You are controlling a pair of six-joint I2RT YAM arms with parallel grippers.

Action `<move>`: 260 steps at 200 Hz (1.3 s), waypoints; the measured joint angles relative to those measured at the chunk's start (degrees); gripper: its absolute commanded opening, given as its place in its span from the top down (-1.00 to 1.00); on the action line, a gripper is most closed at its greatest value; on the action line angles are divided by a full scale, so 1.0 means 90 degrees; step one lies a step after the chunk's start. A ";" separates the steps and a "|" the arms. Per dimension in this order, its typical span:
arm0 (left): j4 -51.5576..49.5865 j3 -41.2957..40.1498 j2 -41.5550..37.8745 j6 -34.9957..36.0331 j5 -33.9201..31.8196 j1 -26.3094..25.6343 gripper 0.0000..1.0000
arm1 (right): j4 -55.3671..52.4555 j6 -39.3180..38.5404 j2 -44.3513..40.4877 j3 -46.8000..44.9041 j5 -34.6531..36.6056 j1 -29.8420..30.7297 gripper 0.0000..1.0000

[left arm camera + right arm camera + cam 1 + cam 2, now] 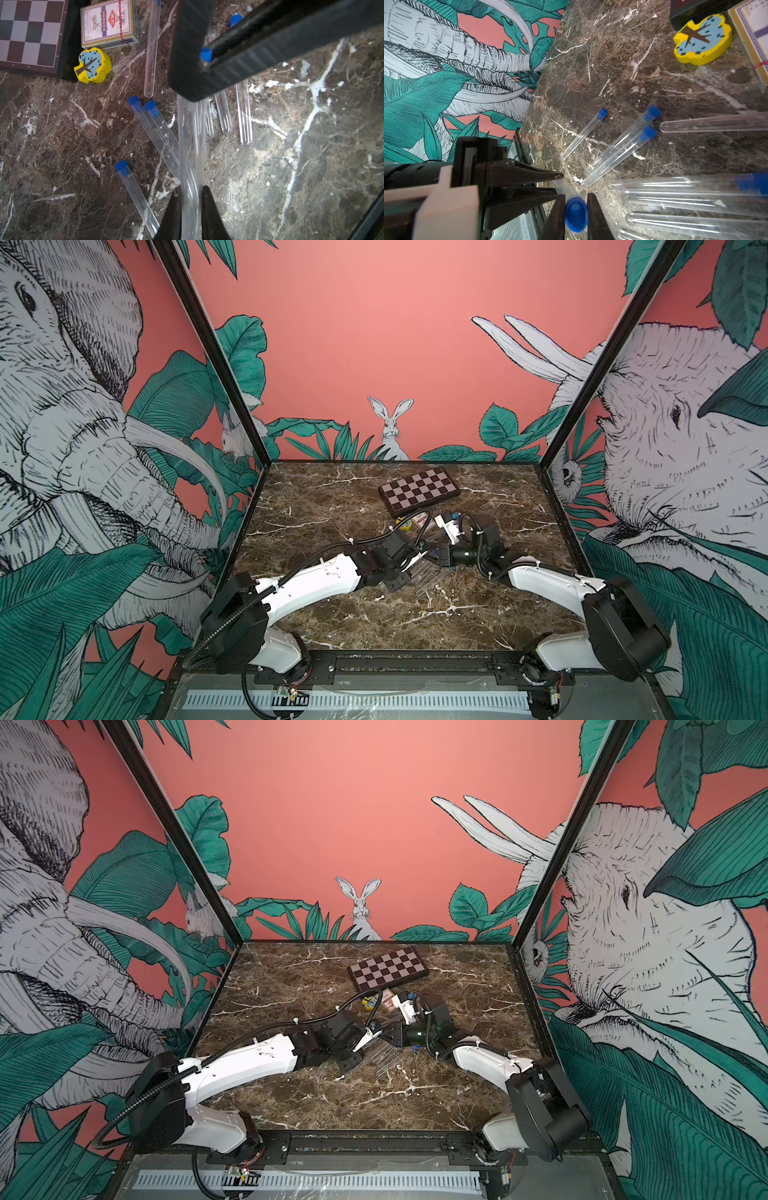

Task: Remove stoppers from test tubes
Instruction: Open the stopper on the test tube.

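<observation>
My left gripper (191, 190) is shut on a clear test tube (190, 145), lifted above the marble. My right gripper (576, 200) is shut on the blue stopper (576, 216) in that tube's mouth, hidden behind the gripper's fingers in the left wrist view. In both top views the grippers meet mid-table, the left gripper (426, 552) facing the right gripper (395, 1032). Three stoppered tubes (158, 133) lie beside the held one. Several tubes (675, 199) lie in a row below, one with a stopper (753, 182). A stoppered tube (152, 47) lies apart.
A folded chessboard (417, 489) lies toward the back of the marble table (332, 614). Close to the tubes are a box of playing cards (109, 22) and a yellow tree-shaped block (92, 65). Printed walls close in the left, right and back sides.
</observation>
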 measured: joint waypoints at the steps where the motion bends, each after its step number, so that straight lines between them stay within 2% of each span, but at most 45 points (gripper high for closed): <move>1: 0.0000 0.0000 0.0000 0.0000 0.0000 0.0000 0.99 | 0.0000 0.0000 0.0002 0.0000 0.0000 0.0002 0.71; 145: 0.0053 -0.0041 0.0000 0.0027 -0.0170 0.0000 0.99 | 0.0104 0.0083 -0.0024 0.0000 -0.0136 -0.0007 1.00; 260: 0.0163 -0.0087 0.0000 0.0051 -0.0505 0.0002 0.99 | 0.0175 0.0112 -0.0024 0.0000 -0.0498 -0.0398 1.00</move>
